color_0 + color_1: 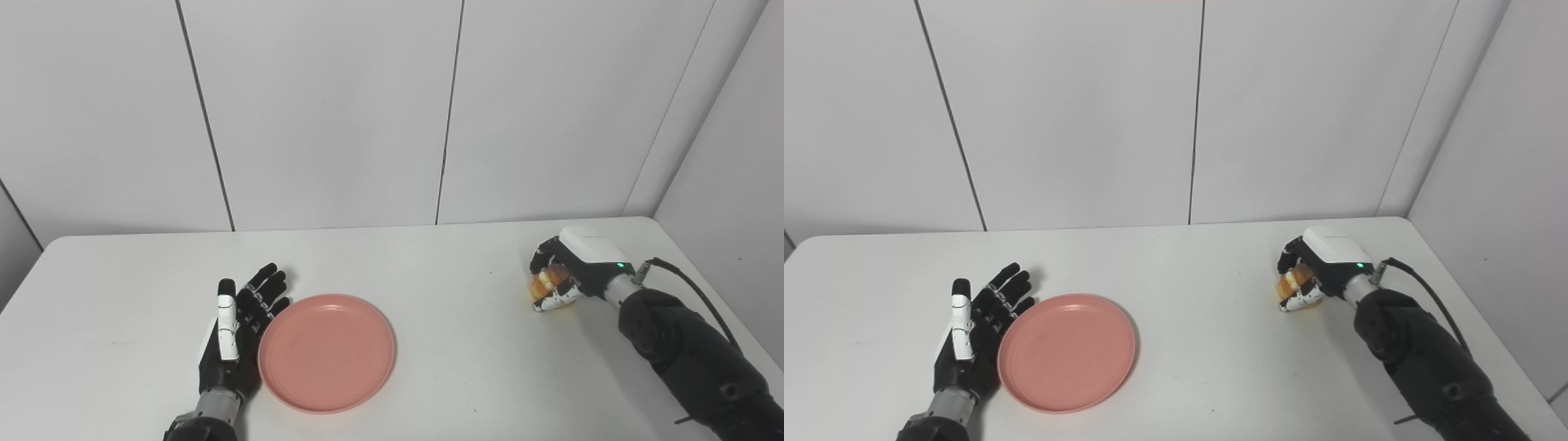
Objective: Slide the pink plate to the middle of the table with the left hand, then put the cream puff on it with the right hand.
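1. My right hand was curled shut around the cream puff. The fingers wrapped it from above and the thumb pressed from below, with the pastry showing orange between them.
2. Whether the cream puff sat on the table or was lifted just clear, I could not tell.
3. From that grip, the pink plate lay toward 8 o'clock, well apart, with bare tabletop between. The coming carry turned on that line.
4. My left hand lay flat and open, fingers spread and pointing toward 1 o'clock, holding nothing. Its finger edge was just beside the plate's rim at the plate's 9 o'clock; contact could not be confirmed.
5. The plate sat a little left of the table's middle and was empty. I judged the slide nearly complete and the carry to the plate the pending step.
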